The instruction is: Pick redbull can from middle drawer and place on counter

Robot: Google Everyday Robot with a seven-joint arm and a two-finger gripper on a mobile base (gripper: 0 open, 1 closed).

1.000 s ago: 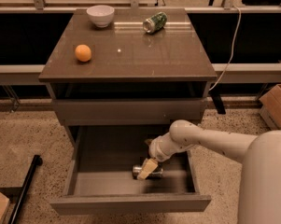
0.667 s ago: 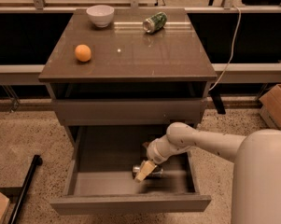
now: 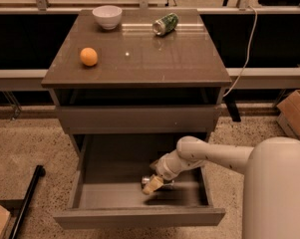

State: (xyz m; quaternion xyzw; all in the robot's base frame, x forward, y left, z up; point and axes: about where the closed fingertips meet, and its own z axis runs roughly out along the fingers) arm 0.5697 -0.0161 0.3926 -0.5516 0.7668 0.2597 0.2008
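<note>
The middle drawer (image 3: 139, 217) is pulled open at the bottom of the cabinet. The redbull can (image 3: 165, 183), slim and silvery, lies on its side on the drawer floor, right of centre, largely covered by my gripper. My gripper (image 3: 151, 184) reaches down into the drawer from the right and sits right at the can; I cannot tell whether it grips the can. The counter (image 3: 154, 59) is the glossy brown top above.
On the counter are a white bowl (image 3: 107, 16) at the back left, a green-patterned can (image 3: 165, 24) lying at the back, and an orange (image 3: 88, 56) on the left. A cardboard box (image 3: 295, 113) stands on the floor at right, a black pole (image 3: 27, 203) at left.
My gripper has shifted slightly left and down inside the drawer, staying at the can. The things on the counter have not moved.
</note>
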